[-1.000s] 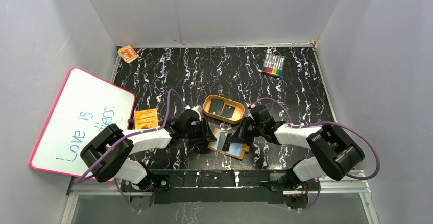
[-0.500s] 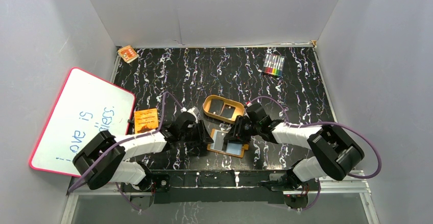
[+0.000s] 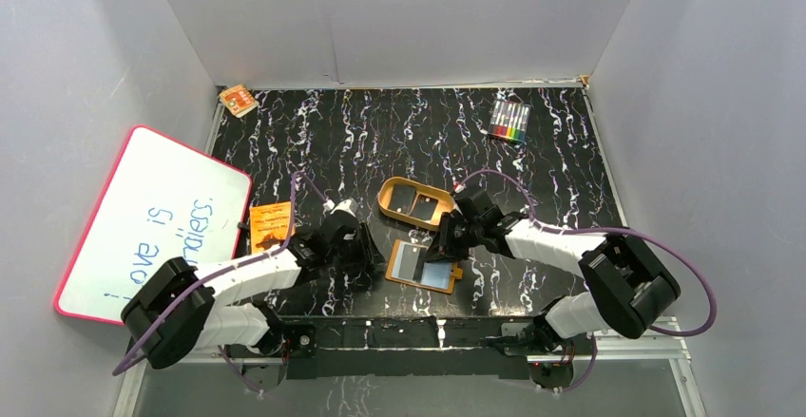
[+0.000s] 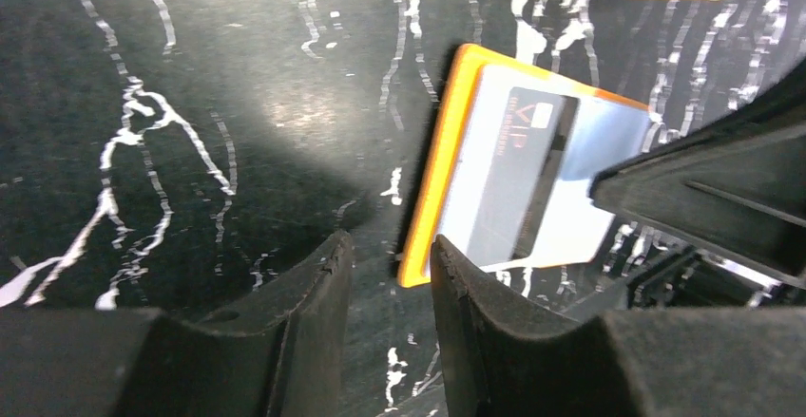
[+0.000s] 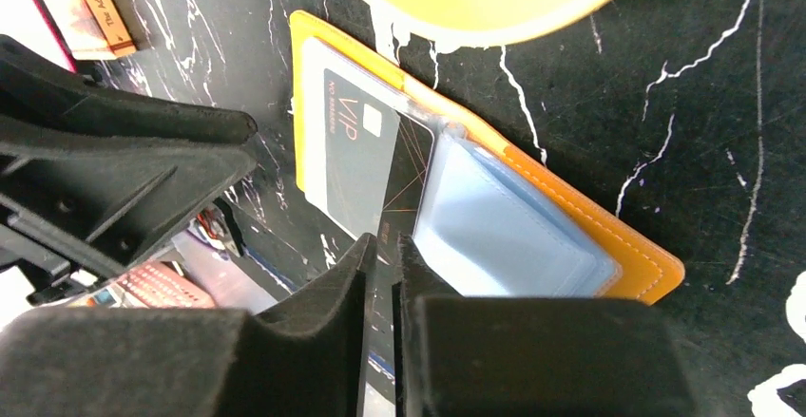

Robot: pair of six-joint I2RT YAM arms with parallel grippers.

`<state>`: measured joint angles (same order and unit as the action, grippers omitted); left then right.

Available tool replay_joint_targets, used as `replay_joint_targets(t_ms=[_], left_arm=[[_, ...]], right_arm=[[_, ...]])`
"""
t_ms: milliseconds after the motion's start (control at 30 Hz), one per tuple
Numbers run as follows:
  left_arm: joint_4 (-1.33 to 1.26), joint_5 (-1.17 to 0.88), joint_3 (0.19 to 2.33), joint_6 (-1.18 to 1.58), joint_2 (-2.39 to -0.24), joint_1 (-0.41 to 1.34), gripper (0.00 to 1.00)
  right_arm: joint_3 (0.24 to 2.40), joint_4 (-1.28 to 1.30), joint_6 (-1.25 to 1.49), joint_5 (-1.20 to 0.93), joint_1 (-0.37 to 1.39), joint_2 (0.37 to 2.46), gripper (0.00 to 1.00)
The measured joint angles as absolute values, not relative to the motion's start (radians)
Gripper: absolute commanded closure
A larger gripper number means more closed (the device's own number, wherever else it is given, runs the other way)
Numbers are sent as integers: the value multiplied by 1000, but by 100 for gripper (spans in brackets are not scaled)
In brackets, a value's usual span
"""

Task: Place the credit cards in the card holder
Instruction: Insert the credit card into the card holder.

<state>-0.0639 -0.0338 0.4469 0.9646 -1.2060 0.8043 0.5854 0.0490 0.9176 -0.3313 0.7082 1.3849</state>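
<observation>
Top view: card holder (image 3: pixel 439 274) lies open on the tabletop (image 3: pixel 570 151), lower centre of frame. One black card (image 3: pixel 407 262) is in its left sleeve. Tan tray (image 3: pixel 380 199), just above the holder, contains two dark rectangles (image 3: pixel 401 193), judged to be the remaining cards. Left end effector (image 3: pixel 374 270) is at the holder's left edge; right end effector (image 3: pixel 439 249) is over its upper edge.

Left wrist view: left end effector (image 4: pixel 390 246) has its fingers apart with bare tabletop between them, nothing held. One fingertip is just beside the holder's orange border (image 4: pixel 432 170). The card (image 4: pixel 518 180) lies under the clear sleeve, centre right.

Right wrist view: right end effector (image 5: pixel 385 241) has its fingers nearly together, only a slit between them, tips at the card's (image 5: pixel 356 170) near edge. Cannot tell whether it is nipped or merely nudged, nor whether it is fully seated. The neighbouring blue sleeve (image 5: pixel 504 227) is empty.

Handling (judgement): the cards are thin, stiff, light and glossy, so hard to lift when flat and prone to slipping. Best taken by one short edge. The holder is soft and light and likely to skid when a card is pushed in, so pin it by the orange border
</observation>
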Motion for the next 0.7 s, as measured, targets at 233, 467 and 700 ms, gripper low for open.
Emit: replay_joint_targets(t_ms=[233,467,700], left_arm=[[-25,0,461,958,-1251,804,68],[-39,-7,465,949,-1264,804,69],[-102,-64,464,942,-1298,804,70]], right_arm=[[607,85,880,-331,710,1436,89],[634,109,864,-328,722,1487,92],[662,109,861,-328,739,1520,94]])
